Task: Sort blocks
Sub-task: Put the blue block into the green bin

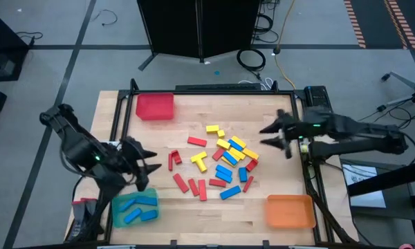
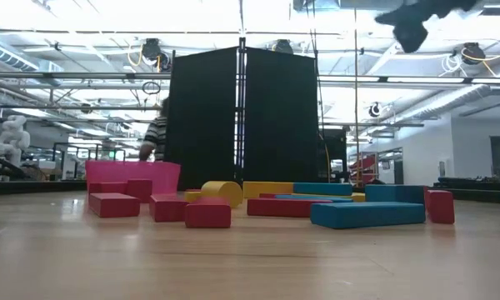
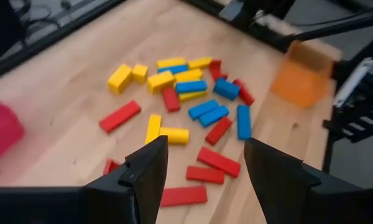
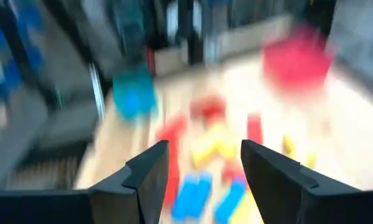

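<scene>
Blue blocks sorted: about 3 blue bars point(image 1: 137, 207) lie in the green tray point(image 1: 117, 214) at the table's near-left corner, the only blocks in any tray
Blocks left: the blocks point(image 1: 218, 164), red, yellow and blue mixed, lie loose at mid-table, roughly 30 of them, some touching or overlapping
Red tray: the red tray point(image 1: 155, 106) at the far-left holds nothing visible
Orange tray: the orange tray point(image 1: 289, 211) at the near-right also looks bare
Left gripper: the left gripper point(image 1: 151, 168) hovers between the green tray and the pile, fingers parted, holding nothing
Right gripper: the right gripper point(image 1: 268, 135) hangs above the pile's right side, fingers parted and empty
Progress: early by my judgement; red, yellow and several blue remain
</scene>
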{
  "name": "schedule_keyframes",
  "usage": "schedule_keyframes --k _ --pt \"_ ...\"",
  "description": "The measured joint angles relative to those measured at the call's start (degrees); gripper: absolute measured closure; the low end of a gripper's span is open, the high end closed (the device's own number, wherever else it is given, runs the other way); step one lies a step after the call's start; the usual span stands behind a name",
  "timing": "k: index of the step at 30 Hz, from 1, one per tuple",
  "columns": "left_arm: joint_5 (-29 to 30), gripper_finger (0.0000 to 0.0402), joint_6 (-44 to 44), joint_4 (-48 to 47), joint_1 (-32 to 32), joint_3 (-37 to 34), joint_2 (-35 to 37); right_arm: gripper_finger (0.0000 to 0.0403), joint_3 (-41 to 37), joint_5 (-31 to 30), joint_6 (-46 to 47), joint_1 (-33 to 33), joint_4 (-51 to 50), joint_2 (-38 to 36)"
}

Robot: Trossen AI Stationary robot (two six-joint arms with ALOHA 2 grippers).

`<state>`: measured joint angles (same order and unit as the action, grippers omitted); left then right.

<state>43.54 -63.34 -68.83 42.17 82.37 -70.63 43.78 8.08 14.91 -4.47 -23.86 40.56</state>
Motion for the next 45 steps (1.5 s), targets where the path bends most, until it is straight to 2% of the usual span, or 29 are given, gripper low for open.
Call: schedule_keyframes --k 4,7,9,12,18,22,27,33,40,45 --pt "0.0 0.0185 1.2 -2.3 0.0 0.0 3.8 0.0204 8.6 1.1 -7.3 4.2 -10.0 16.5" --pt "0.0 0.0185 1.3 -4.2 0.0 0.0 5.8 0.0204 13.2 1.3 -7.7 6.4 -13.7 26.9" --pt "0.0 0.0185 1.3 -5.4 0.3 0.0 6.6 0.0204 15.7 1.9 -2.6 6.8 -16.0 32.7" --pt "0.0 0.0185 1.2 -8.2 0.3 0.0 6.8 0.0204 17.2 4.8 10.3 6.8 -16.9 39.7" --pt "0.0 0.0184 1.3 -13.8 0.3 0.0 6.8 0.0204 17.4 10.2 30.9 8.3 -21.4 49.5" --pt "0.0 0.0184 1.1 -18.6 0.3 0.0 6.8 0.0204 17.4 11.6 39.6 10.5 -20.5 52.8" --pt "0.0 0.0185 3.2 -20.2 0.3 0.0 6.8 0.0204 17.4 3.3 48.2 14.1 -16.2 55.3" --pt "0.0 0.0185 6.9 -20.2 0.3 0.0 6.8 0.0193 17.4 -0.7 49.9 15.3 -16.5 57.5" --pt "0.0 0.0185 6.9 -20.2 0.3 0.0 6.8 0.0142 17.5 -0.6 52.8 15.7 -16.5 58.3" --pt "0.0 0.0185 6.9 -20.2 0.3 0.0 6.8 0.0139 17.3 0.6 54.9 15.3 -17.9 58.4"
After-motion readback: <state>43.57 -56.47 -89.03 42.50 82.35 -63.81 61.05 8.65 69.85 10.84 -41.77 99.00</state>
